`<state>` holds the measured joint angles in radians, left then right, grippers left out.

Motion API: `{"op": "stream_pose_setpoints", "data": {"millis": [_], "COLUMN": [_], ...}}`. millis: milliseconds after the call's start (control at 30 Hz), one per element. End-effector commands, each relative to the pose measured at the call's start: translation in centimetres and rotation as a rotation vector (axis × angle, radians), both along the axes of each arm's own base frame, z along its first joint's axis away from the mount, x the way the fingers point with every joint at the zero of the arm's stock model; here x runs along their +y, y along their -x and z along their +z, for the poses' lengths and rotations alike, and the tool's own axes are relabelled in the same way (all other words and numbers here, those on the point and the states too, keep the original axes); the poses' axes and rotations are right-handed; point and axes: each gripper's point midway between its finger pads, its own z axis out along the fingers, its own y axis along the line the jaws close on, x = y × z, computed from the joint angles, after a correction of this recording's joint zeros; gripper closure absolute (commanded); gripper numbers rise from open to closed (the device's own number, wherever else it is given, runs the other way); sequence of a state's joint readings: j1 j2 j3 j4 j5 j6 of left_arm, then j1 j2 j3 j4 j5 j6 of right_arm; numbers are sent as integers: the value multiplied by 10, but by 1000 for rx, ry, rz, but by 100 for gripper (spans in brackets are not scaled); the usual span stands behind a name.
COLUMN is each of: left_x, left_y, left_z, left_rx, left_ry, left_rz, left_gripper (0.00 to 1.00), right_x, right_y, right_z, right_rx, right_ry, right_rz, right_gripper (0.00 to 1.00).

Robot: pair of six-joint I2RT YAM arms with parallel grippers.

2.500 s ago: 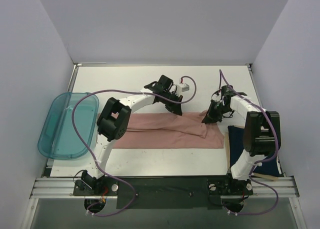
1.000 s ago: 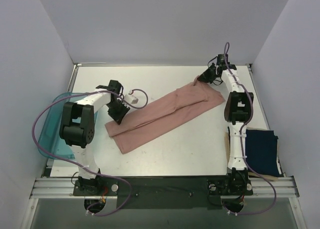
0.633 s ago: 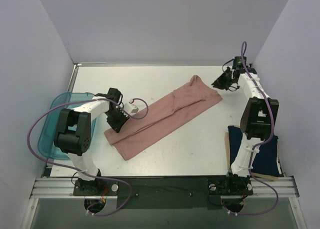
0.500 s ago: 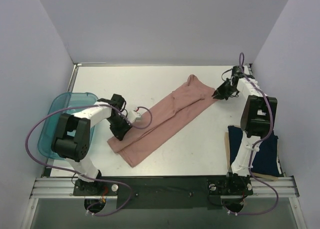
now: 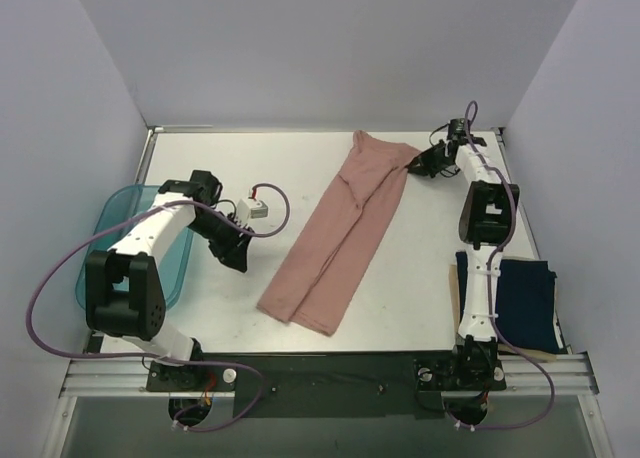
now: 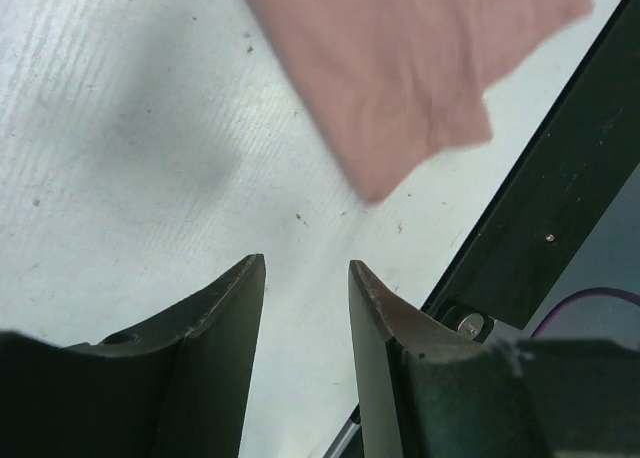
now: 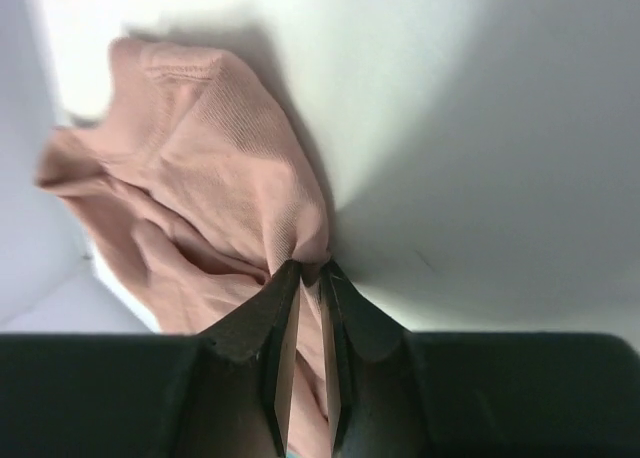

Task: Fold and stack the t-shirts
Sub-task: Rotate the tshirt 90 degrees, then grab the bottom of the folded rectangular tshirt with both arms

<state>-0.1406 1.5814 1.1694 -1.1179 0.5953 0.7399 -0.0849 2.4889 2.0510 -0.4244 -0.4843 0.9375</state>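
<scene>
The dusty pink t-shirt lies as a long folded strip, running from the far right of the table down to the near middle. My right gripper is shut on its far corner; the right wrist view shows the cloth pinched between the jaws. My left gripper is open and empty, left of the strip's near end, which shows in the left wrist view. The dark navy t-shirt lies folded at the near right. The chest print is hidden.
A translucent teal tray sits at the left edge, partly under the left arm. A brown board lies under the navy shirt. A black strip runs along the table's near edge. Walls close in the far, left and right sides.
The pink shirt swung from a shallow diagonal to nearly lengthwise. My left gripper let go of its near end and drew back left. My right gripper took hold of the far corner.
</scene>
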Motion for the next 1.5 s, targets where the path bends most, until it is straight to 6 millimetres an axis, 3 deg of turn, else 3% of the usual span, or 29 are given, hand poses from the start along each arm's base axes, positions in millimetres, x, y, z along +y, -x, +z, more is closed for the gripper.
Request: {"op": "stream_pose_setpoints", "data": {"millis": [0,33,133,200,233,333,367,400,433,467,500,533,567,600,633,667,700,733,767,800,833,867,967,1167,1267,1400,1467], "left_x": [0,1,-1,-6,-13,-37,-52,-58,-74,-84,-96,-103,-113,-115,-120,-120,-119,-118,-114,-112,-111,-111,-111,-110,-116,-122,-119], "left_y": [10,9,8,5,7,4,5,7,14,16,24,28,35,43,43,50,53,60,65,71,71,71,65,70,62,63,69], "left_z": [14,16,20,17,14,6,1,-1,-6,-7,-11,-12,-16,-22,-23,-28,-30,-35,-37,-42,-43,-46,-49,-59,-59,-57,-61], "left_rx": [-14,-47,-153,-251,-297,-389,-422,-437,-466,-492,-508,-517,-529,-517,-540,-535,-543,-537,-525,-510,-514,-516,-556,-603,-665,-722,-720], "left_ry": [12,16,37,59,77,112,121,129,150,164,184,196,214,216,222,215,210,201,192,185,183,176,158,130,115,124,115], "left_rz": [-30,-73,-198,-312,-401,-542,-602,-631,-704,-738,-780,-799,-832,-844,-852,-873,-887,-917,-926,-935,-933,-921,-891,-900,-835,-844,-881], "left_gripper": [50,50,46,44,43,38,37,37,36,35,35,34,34,34,34,34,34,34,34,34,34,35,35,35,35,36,36], "right_x": [6,5,-1,-7,-9,-11,-15,-14,-15,-10,-2,1,5,21,33,39,56,59,75,78,95,96,110,121,131,127,136], "right_y": [-78,-100,-128,-123,-112,-71,-45,-27,5,38,64,108,128,174,199,239,259,293,312,337,353,369,399,414,422,427,431], "right_z": [9,19,45,58,73,91,101,134,109,116,110,107,108,100,91,82,77,69,65,56,53,45,28,7,-3,-19,-27], "right_rx": [-156,-230,-373,-389,-397,-369,-340,-376,-264,-240,-170,-106,-81,-18,22,75,91,144,159,202,213,242,288,278,277,288,287], "right_ry": [-125,-161,-180,-147,-111,8,83,138,166,209,247,280,315,328,333,328,320,316,319,317,313,320,333,332,302,356,317], "right_rz": [-141,-177,-215,-195,-156,-48,-2,49,64,124,162,230,258,338,386,419,477,495,556,563,594,608,612,563,570,567,575], "right_gripper": [89,89,80,70,66,53,51,48,48,47,47,46,46,46,46,46,46,46,46,46,46,46,47,49,53,63,82]}}
